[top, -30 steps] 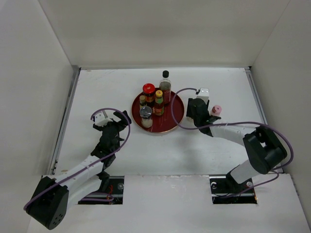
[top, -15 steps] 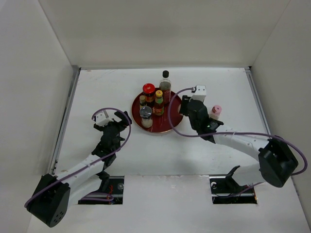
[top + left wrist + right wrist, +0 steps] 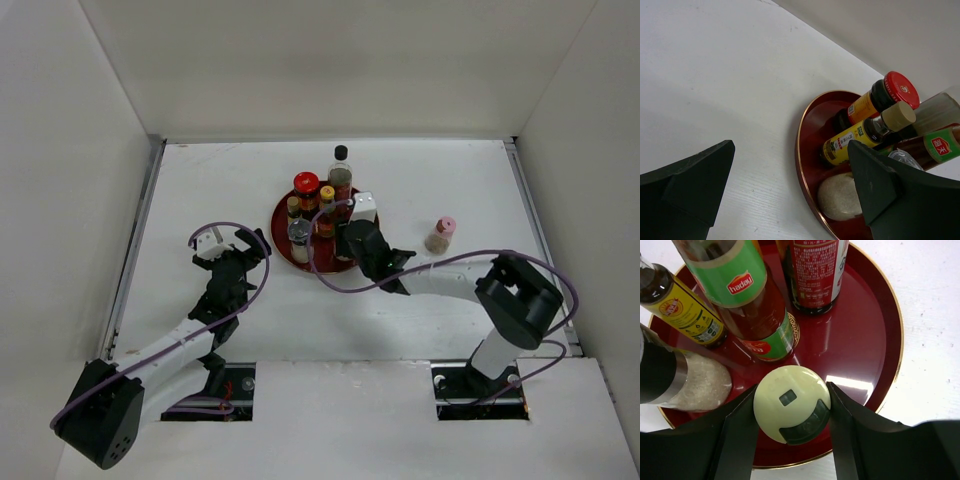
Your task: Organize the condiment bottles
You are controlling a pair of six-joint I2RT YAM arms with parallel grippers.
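Condiment bottles: five stand upright, close together on the dark red round tray (image 3: 318,263), mid-table toward the back. The tall black-capped bottle (image 3: 341,172) is at the tray's far edge, with the red-lidded jar (image 3: 306,188) just left of it. The orange-capped sauce (image 3: 327,208) is near the centre, the slim yellow bottle (image 3: 293,208) is on the left side, and the grey-lidded jar (image 3: 300,240) is at the near left with white granules inside. The pink-capped shaker (image 3: 441,234) stands upright alone on the table (image 3: 220,180), well right of the tray and apart from everything else. The right gripper (image 3: 792,395) is over the tray's near-right part, jaws partly closed. Both fingers (image 3: 737,435) press against the sides of the cream-capped shaker (image 3: 791,411), so it has hold of that shaker by the cap. In the right wrist view the shaker is just beside the orange-capped sauce and near the grey-lidded jar. Can't tell whether the shaker's base touches the tray floor, since the cap hides it. The right arm reaches in from the right, purple cable looping over the table. The left gripper (image 3: 790,150) has its jaws spread fully with nothing between them. It sits above bare table just left of the tray, pointed at the tray rim. The left wrist view shows the red-lidded jar, the slim yellow bottle and the bottom of the grey-lidded jar past the right finger.
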